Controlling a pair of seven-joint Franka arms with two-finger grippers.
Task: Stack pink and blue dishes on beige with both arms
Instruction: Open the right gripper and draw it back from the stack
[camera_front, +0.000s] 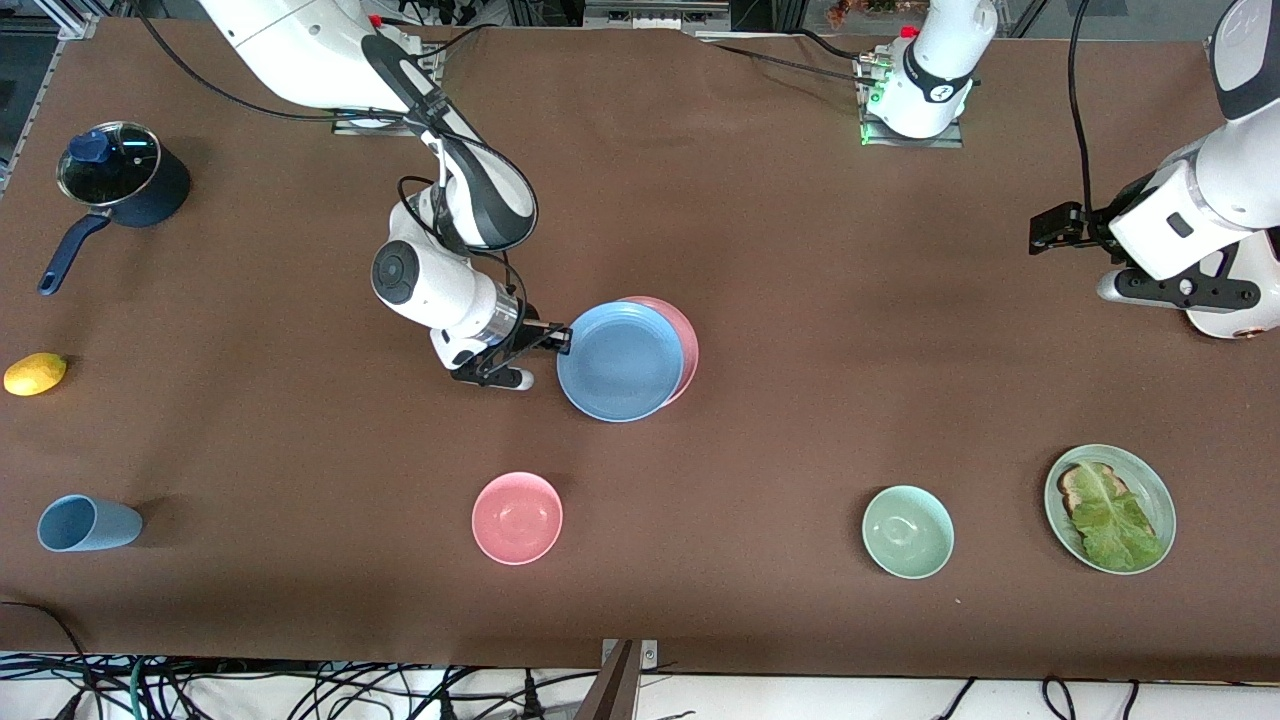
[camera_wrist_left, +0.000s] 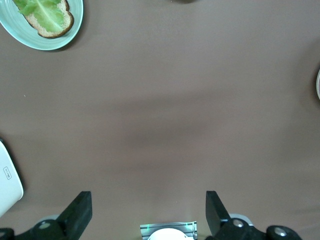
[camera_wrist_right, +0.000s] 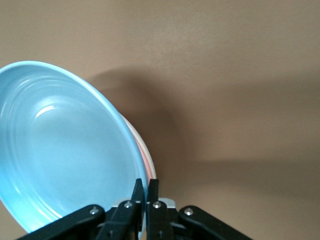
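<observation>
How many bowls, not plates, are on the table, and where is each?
2. The pink bowl sits nearer the front camera than the stacked plates. The green bowl sits beside it toward the left arm's end, next to the toast plate. None looks hidden.

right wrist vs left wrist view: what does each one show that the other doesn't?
Right wrist only: the right gripper shut on the rim of the blue plate, with the pink plate showing as a sliver under it.

Left wrist only: the left gripper open over bare table, holding nothing, and the green plate carrying toast with lettuce.

Both: the brown table covering.
</observation>
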